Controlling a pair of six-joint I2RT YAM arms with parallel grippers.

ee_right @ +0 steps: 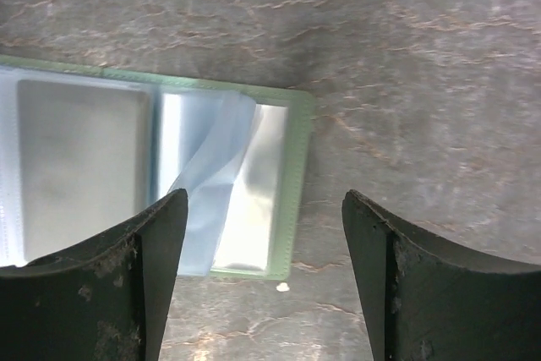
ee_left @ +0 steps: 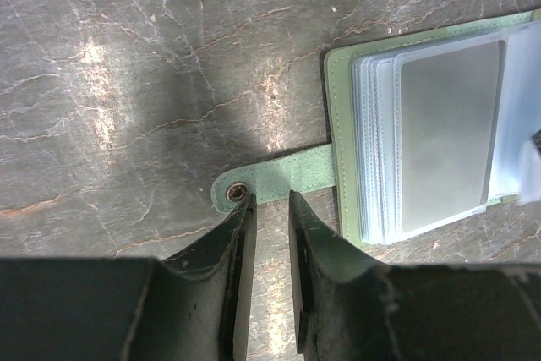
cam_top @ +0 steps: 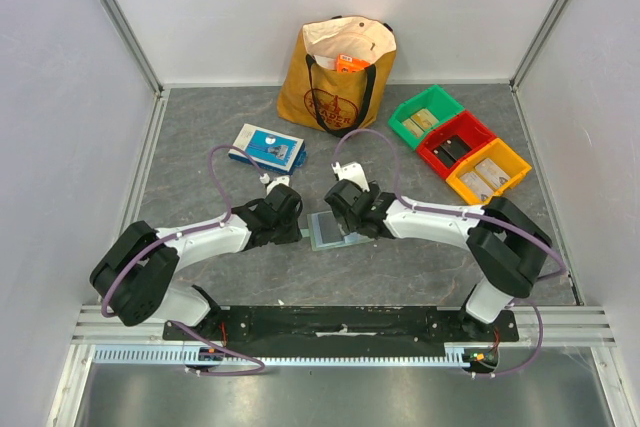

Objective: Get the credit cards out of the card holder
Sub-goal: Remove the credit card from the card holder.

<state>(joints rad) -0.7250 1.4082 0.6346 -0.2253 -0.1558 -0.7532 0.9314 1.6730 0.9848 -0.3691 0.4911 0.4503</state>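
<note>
The pale green card holder [cam_top: 325, 230] lies open and flat on the table between my two grippers. Its clear bluish pockets [ee_left: 380, 150] face up, and a grey card [ee_left: 444, 137] shows inside the top one, also seen as the grey card [ee_right: 80, 166] in the right wrist view. The snap strap [ee_left: 283, 182] sticks out to the side. My left gripper [ee_left: 269, 200] hovers at the strap with a narrow gap and bare table between its jaws. My right gripper [ee_right: 264, 209] is wide open over the holder's right edge [ee_right: 297, 175], where one clear sleeve [ee_right: 207, 183] curls up.
A brown tote bag [cam_top: 338, 72] stands at the back. A blue-and-white flat box [cam_top: 268, 147] lies behind the left arm. Green [cam_top: 427, 115], red [cam_top: 457, 142] and yellow [cam_top: 489, 172] bins sit at the back right. Walls close in the sides.
</note>
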